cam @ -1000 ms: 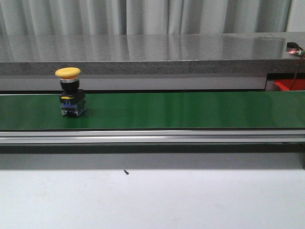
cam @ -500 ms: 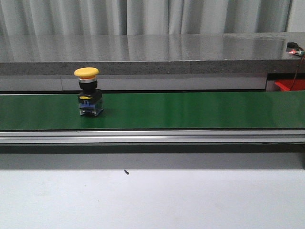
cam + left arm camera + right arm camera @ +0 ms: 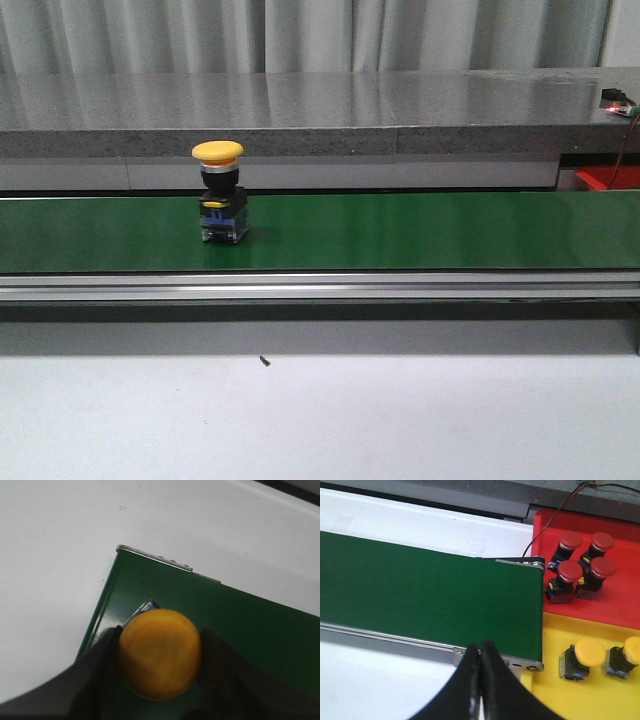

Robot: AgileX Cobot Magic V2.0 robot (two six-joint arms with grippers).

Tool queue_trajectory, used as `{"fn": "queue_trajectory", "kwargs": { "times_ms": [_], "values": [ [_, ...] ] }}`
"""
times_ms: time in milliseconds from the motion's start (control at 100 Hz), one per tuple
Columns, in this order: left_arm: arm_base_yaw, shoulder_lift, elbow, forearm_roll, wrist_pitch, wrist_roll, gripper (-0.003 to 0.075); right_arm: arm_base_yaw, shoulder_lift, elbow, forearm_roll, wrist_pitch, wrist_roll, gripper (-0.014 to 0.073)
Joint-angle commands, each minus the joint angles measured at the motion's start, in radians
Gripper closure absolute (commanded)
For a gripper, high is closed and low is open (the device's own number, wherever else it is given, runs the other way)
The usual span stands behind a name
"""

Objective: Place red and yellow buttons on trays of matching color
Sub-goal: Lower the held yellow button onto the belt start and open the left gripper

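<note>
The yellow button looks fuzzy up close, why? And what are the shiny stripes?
Left wrist view: the yellow button sits very near the lens, so it and the tool fingers blur. Front view: the stripes are the metal rail along the front edge of the green belt; another yellow button, on the belt, looks sharp.

We find no text, label, brand, number or sign that can be read in any of the three views. The yellow button [image 3: 220,205] on the green belt [image 3: 420,230] has a small yellow patch on its black body, but it is too small for us to make out any marking. The red buttons [image 3: 581,560] on the red tray [image 3: 620,605] and the yellow buttons [image 3: 585,657] on the yellow tray [image 3: 580,700] show small yellow marks on their bodies as well, and we cannot read anything there either
</note>
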Motion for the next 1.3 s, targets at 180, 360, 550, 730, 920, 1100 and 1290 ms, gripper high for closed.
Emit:
{"fn": "queue_trajectory", "kwargs": {
  "times_ms": [180,360,550,730,920,1100,1290],
  "values": [
    [-0.04,0.006,-0.019,-0.026,-0.063,0.002,0.0656,-0.005,-0.004,-0.025,-0.002,-0.062,-0.001,0.0662],
    [-0.04,0.062,-0.019,-0.045,-0.061,0.002,0.065,-0.005,-0.004,-0.025,-0.002,-0.061,-0.001,0.0662],
    [-0.04,0.082,-0.019,-0.062,-0.061,0.002,0.0446,-0.005,-0.004,-0.025,-0.002,-0.06,-0.001,0.0662],
    [-0.04,0.082,-0.019,-0.063,-0.057,0.002,0.0192,-0.005,-0.004,-0.025,-0.002,-0.061,-0.001,0.0662],
    [-0.04,0.073,-0.022,-0.138,-0.052,0.052,0.0162,-0.005,-0.004,-0.025,-0.002,-0.061,-0.001,0.0662],
    [-0.04,0.028,-0.022,-0.222,-0.052,0.1,0.0162,-0.005,-0.004,-0.025,-0.002,-0.061,-0.001,0.0662],
    [-0.04,-0.06,-0.022,-0.18,-0.058,0.1,0.0162,-0.005,-0.004,-0.025,-0.002,-0.061,-0.001,0.0662]
  ]
}}
